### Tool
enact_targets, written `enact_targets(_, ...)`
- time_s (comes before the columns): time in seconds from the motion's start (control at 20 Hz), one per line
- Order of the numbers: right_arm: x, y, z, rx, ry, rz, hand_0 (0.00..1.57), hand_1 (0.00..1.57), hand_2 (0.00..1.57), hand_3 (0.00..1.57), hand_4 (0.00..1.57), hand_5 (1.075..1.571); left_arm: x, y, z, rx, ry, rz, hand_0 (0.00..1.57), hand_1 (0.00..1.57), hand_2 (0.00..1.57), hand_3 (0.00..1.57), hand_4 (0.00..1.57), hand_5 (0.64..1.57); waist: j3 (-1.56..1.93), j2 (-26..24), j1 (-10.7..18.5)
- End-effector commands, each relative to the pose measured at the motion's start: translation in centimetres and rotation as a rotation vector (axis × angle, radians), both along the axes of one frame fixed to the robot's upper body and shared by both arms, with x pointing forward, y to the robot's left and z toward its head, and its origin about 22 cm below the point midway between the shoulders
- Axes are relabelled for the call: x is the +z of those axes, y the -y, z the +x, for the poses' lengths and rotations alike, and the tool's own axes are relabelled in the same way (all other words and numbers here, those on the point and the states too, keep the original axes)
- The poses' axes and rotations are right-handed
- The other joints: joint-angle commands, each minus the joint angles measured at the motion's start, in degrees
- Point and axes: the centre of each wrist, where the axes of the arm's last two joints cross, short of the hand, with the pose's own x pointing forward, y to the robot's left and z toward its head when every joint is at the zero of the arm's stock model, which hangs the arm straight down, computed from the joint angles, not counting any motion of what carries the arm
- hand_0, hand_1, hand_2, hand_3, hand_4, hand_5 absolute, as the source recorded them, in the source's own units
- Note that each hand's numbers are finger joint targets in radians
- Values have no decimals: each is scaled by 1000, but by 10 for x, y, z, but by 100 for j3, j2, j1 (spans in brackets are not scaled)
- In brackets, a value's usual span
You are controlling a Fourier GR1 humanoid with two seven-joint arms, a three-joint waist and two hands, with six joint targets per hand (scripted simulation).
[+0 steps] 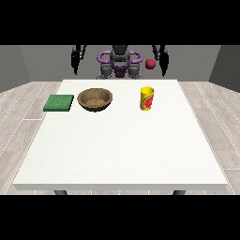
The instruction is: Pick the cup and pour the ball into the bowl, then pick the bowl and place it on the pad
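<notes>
A yellow cup (147, 98) with a red mark stands upright on the white table (119, 145), right of the middle at the far side. A small red ball (150, 63) shows in the air above the cup, level with the robot's chest, apart from it. A brown wooden bowl (95, 99) sits left of the cup. A flat green pad (59, 102) lies left of the bowl near the table's left edge. The hand at the view's left (75, 60) hangs beside the robot's body behind the table. The hand at the view's right (163, 59) hangs likewise, just right of the ball.
The robot's torso (120, 63) stands behind the far table edge. A wide stretch of white tabletop runs from the objects to the near edge. Grey wooden floor surrounds the table.
</notes>
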Motion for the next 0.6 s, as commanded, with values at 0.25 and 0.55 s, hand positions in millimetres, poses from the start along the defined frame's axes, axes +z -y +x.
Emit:
enact_targets(0.25, 31, 14, 0, -10, 1, -56, 0, 0, 0, 305, 1058, 1571, 37, -6, 3, -23, 39, 48, 0, 0, 0, 0, 0, 1535, 102, -1659, -95)
enact_targets(0.55, 66, -99, 4, 53, -97, 218, 0, 0, 0, 0, 783, 1571, 67, 31, 7, -100, -50, -325, 0, 0, 0, 0, 0, 1541, 109, -2974, 436)
